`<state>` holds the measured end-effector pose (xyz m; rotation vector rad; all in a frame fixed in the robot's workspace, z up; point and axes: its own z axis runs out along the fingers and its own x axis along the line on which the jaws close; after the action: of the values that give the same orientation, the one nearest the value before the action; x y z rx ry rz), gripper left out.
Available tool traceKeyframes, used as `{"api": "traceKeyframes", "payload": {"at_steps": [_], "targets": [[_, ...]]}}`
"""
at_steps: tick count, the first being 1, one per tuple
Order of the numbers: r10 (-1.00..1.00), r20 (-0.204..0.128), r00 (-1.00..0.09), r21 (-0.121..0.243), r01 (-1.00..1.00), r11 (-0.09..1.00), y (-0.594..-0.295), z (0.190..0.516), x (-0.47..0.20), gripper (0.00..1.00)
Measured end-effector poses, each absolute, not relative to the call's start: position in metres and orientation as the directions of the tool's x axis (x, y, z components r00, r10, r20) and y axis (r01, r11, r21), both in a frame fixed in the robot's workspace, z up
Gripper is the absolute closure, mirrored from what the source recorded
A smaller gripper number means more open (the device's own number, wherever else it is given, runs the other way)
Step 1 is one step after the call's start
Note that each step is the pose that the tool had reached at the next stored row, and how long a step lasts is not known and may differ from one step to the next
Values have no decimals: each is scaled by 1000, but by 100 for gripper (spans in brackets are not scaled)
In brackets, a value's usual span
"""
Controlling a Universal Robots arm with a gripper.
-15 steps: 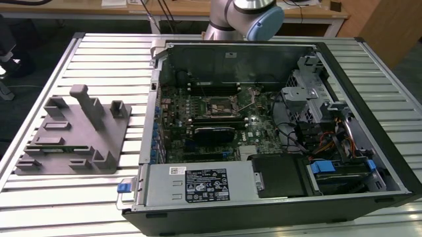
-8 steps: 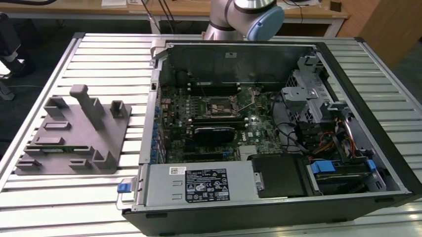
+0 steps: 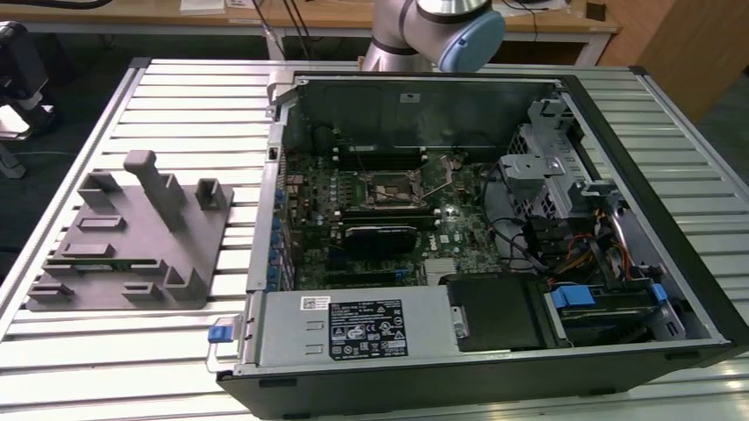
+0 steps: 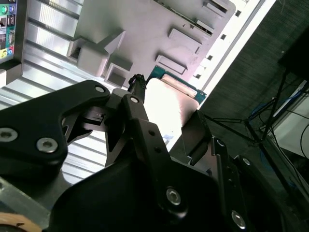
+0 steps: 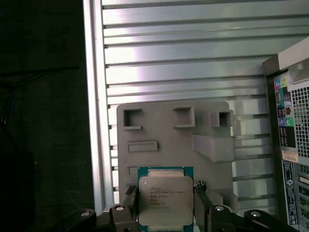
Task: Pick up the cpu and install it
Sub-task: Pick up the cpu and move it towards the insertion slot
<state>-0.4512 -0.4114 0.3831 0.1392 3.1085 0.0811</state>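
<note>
The pincer [image 5: 165,205] is pinching the cpu [image 5: 165,195]: in the first wrist view its two black fingers [image 5: 129,197] sit tight against opposite edges of the chip, whose silvery-grey metal top faces the camera inside a green rim. In the second wrist view the pincer [image 4: 166,118] shows from closer in, its dark linkages and screws in the foreground, and the cpu [image 4: 169,101] is a pale, glaring square held between the finger ends, with a strip of green rim along its far edge. Behind the chip in both wrist views lies the grey tray [image 5: 169,128] with its recessed pockets and raised blocks; the cpu is clear of the tray. The tray rests on the table [image 5: 169,58], a surface of ribbed metal slats, and the back panel of the computer case [image 5: 289,145], with its coloured ports, stands just beside the tray. In the exterior view the tray [image 3: 129,237] lies on the table [image 3: 188,96] toward the exterior view's left, just beside the open computer case [image 3: 679,219]. Inside the case lies a green circuit board [image 3: 462,224] with a square socket [image 3: 384,189] near its middle. A section of the arm [image 3: 433,26] rises behind the case's far wall.
</note>
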Motion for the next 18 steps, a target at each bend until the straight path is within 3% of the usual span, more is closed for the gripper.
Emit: {"api": "traceKeyframes", "payload": {"at_steps": [18], "targets": [[90, -27, -996, 53, 89, 995, -411, 383, -420, 46]]}}
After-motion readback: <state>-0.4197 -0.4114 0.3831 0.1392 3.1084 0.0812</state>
